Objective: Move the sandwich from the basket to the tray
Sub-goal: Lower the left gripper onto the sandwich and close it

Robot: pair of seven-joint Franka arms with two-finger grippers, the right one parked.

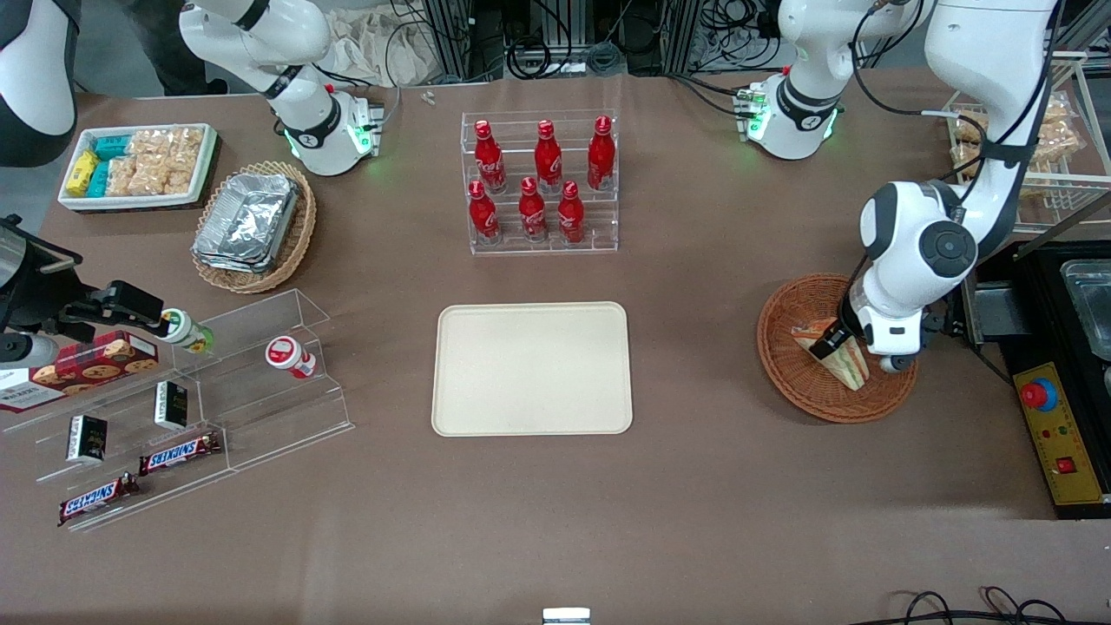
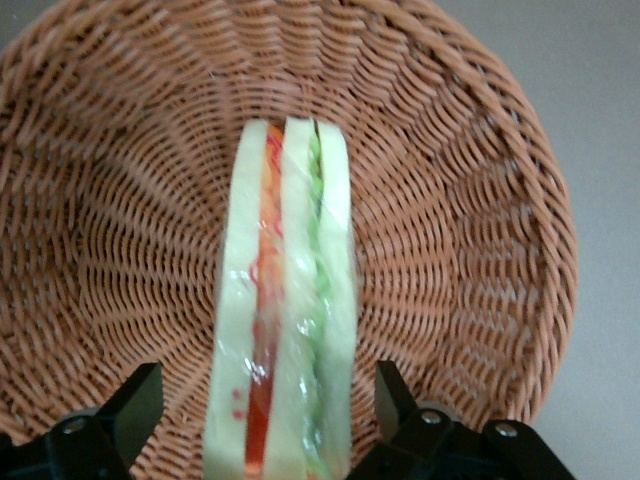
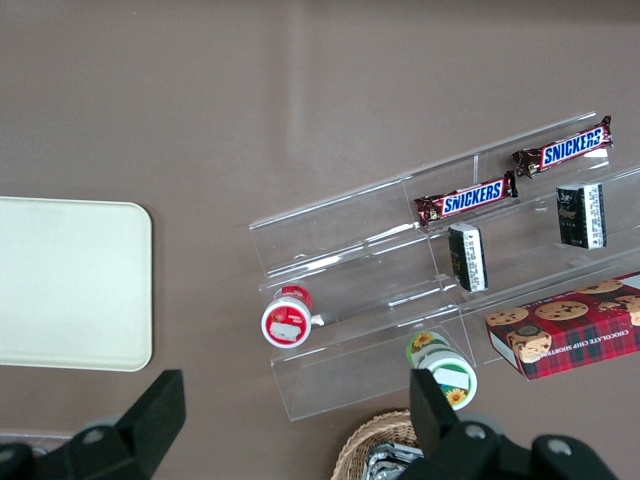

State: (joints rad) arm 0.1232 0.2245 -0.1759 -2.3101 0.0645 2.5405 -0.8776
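The left arm's gripper [image 1: 835, 340] is hanging above the round wicker basket [image 1: 785, 343], which is sitting on the table [image 1: 694, 503] toward the working arm's end. The sandwich [image 1: 846, 358] is lying in the basket, wrapped in clear film, with its cut edge showing an orange-red stripe and a green stripe between the pale bread slices.

In the left wrist view the sandwich [image 2: 285, 320] is sitting between the two black fingers [image 2: 135, 410], one on each side of it. The fingers are standing apart, each with a small gap to the bread, so they are not clamping it. The woven wall of the basket [image 2: 480, 230] is curving around the sandwich.

The cream tray [image 1: 532, 368] is lying flat on the table near the middle, well apart from the basket and nothing is resting on it. Six red bottles [image 1: 538, 178] are standing in a clear rack [image 1: 542, 243] farther from the front camera than the tray.
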